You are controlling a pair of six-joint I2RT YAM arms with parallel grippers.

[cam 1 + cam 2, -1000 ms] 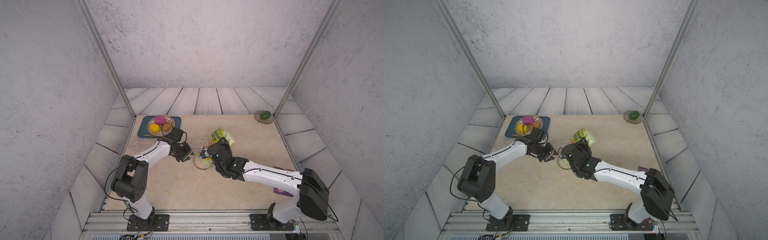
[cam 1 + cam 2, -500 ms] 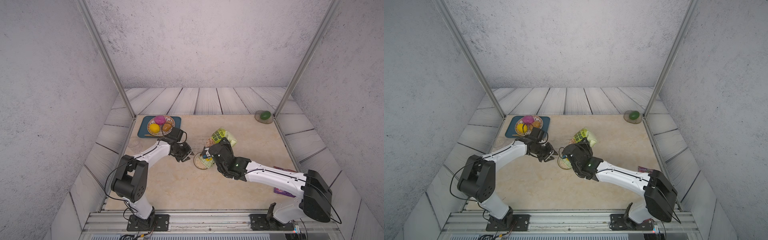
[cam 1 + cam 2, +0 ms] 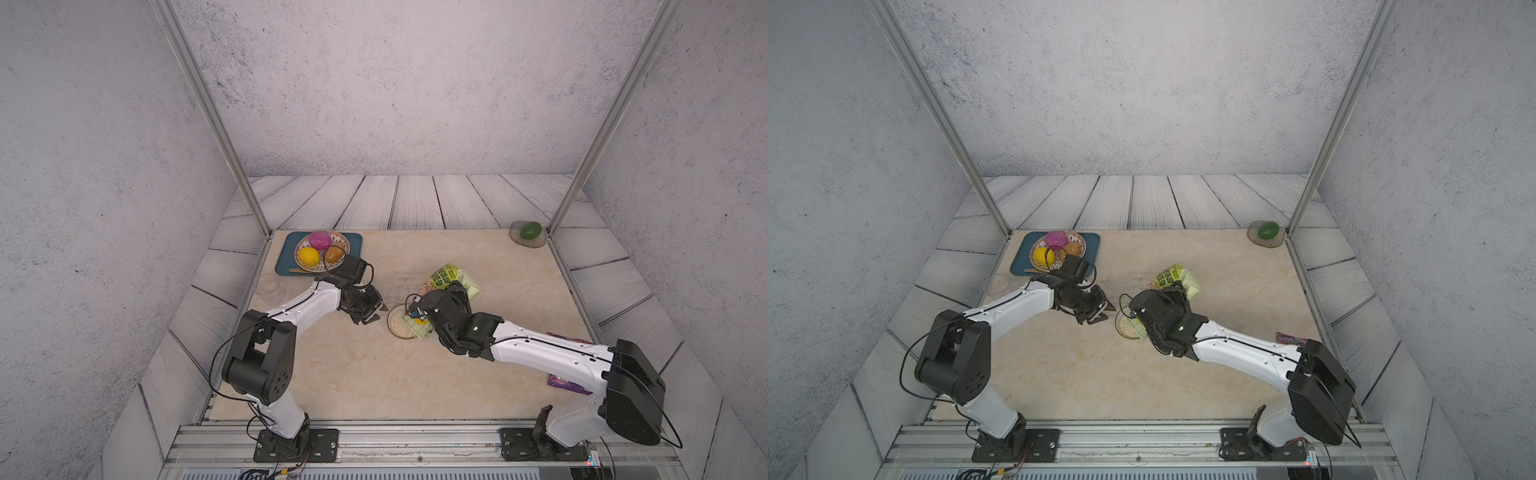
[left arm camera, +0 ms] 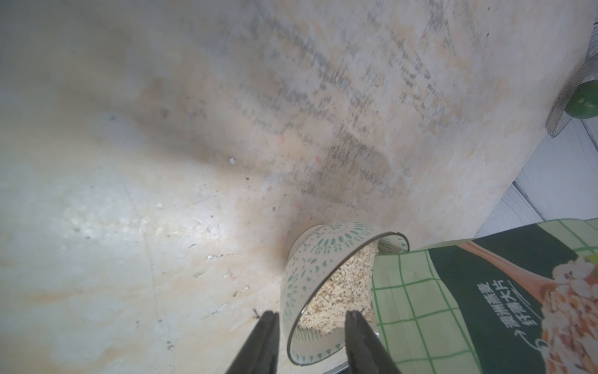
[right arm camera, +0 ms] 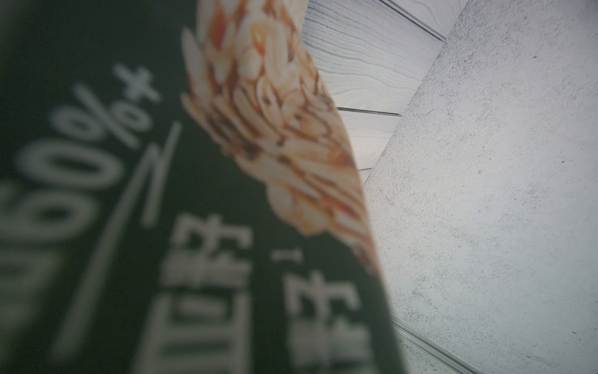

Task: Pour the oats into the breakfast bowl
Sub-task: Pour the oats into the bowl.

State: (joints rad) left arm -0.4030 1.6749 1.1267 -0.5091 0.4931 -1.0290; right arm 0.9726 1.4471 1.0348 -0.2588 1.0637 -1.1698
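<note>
Oats heaped in breakfast bowl | pouch tipped over rim

A robot test cell in a lab, staged like a kitchen: grey speckled backdrop walls, bare aluminium frame posts, a beige marble-look bench ringed by printed pale wood planks, and a white-and-black left arm and right arm bolted to a metal rail.

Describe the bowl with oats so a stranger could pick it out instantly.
Start midway across the beige marble-look tabletop. There, under the tilted lime-green stand-up pouch, sits a small round white ceramic bowl with teal petal patterning. Unlike the woven fruit plate, it holds pale oat flakes.
</note>
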